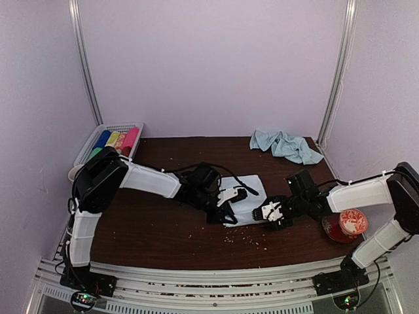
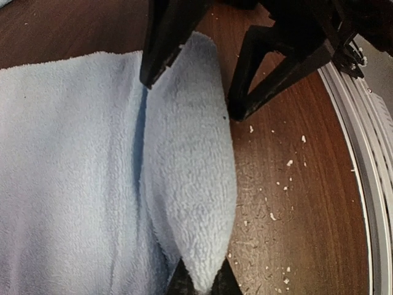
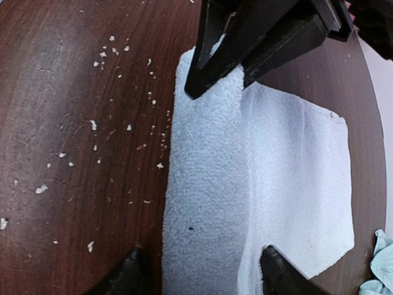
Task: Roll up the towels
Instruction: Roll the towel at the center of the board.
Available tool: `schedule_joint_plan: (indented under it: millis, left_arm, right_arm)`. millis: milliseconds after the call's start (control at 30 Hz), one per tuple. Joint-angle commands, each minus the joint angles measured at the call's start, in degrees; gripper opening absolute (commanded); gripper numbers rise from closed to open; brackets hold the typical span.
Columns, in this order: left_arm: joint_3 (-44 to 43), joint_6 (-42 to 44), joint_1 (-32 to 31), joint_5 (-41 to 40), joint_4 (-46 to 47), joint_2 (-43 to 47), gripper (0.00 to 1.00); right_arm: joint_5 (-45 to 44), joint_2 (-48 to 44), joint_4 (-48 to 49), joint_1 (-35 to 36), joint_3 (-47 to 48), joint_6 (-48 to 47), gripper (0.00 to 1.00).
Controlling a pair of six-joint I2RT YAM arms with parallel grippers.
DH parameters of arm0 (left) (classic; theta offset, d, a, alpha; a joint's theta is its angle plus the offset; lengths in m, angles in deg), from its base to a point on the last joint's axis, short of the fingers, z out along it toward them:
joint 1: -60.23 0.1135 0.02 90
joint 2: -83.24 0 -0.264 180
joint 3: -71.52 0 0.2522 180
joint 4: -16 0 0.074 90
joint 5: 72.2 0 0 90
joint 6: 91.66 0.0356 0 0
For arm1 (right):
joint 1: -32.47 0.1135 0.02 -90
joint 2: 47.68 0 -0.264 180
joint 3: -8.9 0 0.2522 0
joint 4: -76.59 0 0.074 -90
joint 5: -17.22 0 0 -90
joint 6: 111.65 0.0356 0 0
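Observation:
One pale blue towel [image 1: 249, 188] lies in the middle of the dark table, its near edge rolled into a thick fold [image 3: 206, 184] beside the flat part [image 3: 301, 184]. My left gripper [image 1: 226, 210] is shut on one end of that fold [image 2: 190, 178], the cloth pinched between its tips [image 2: 202, 284]. My right gripper [image 1: 267, 212] is at the other end, open, its two fingers straddling the fold [image 3: 206, 276]. One finger [image 3: 132, 273] is over the wood, the other [image 3: 279, 276] over the flat cloth. A second towel [image 1: 286, 145] lies crumpled at the back right.
A white basket [image 1: 98, 134] with bright coloured rolls stands at the back left. A red and white round dish [image 1: 346, 226] sits by the right arm. Pale crumbs [image 1: 252, 241] dot the wood near the front edge, beside a metal rail [image 2: 368, 153].

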Motion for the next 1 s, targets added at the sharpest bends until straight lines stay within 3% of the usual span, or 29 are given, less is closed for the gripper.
schedule_joint_plan:
  millis: [0, 67, 233, 400, 433, 667, 833, 967]
  left_arm:
    - [-0.98, -1.11, 0.44, 1.00, -4.01, -3.24, 0.02]
    - [-1.14, -1.19, 0.56, 1.11, -4.06, -3.47, 0.02]
    - [-1.16, -1.17, 0.94, 0.83, -4.49, -3.69, 0.05]
    - [-0.23, -1.19, 1.27, -2.08, -4.13, -1.81, 0.29]
    - [0.19, -1.27, 1.32, -3.07, -3.87, -1.15, 0.37]
    - [2.98, -1.57, 1.79, -11.02, -2.26, 5.18, 0.65]
    - [6.36, -1.17, 1.80, -15.03, 0.83, 10.40, 0.75]
    - [13.96, 0.63, 1.31, -17.21, 8.08, 16.28, 0.80]
  right_arm:
    - [-3.73, 2.53, 2.06, 0.38, 2.73, 5.59, 0.53]
    - [-3.99, 3.68, 0.69, 0.50, 4.03, 6.60, 0.42]
    - [-3.44, 4.46, -1.67, 0.73, 5.44, 8.05, 0.29]
    - [-1.70, 4.99, -7.71, 0.74, 8.40, 8.91, 0.14]
    - [-1.23, 5.07, -8.95, 0.64, 8.91, 8.91, 0.14]
    - [1.38, 6.28, -19.22, 0.56, 11.69, 6.30, 0.12]
    - [2.38, 10.21, -25.22, 0.39, 15.10, 6.93, 0.12]
    - [4.47, 14.93, -29.85, -0.10, 19.42, 9.08, 0.13]
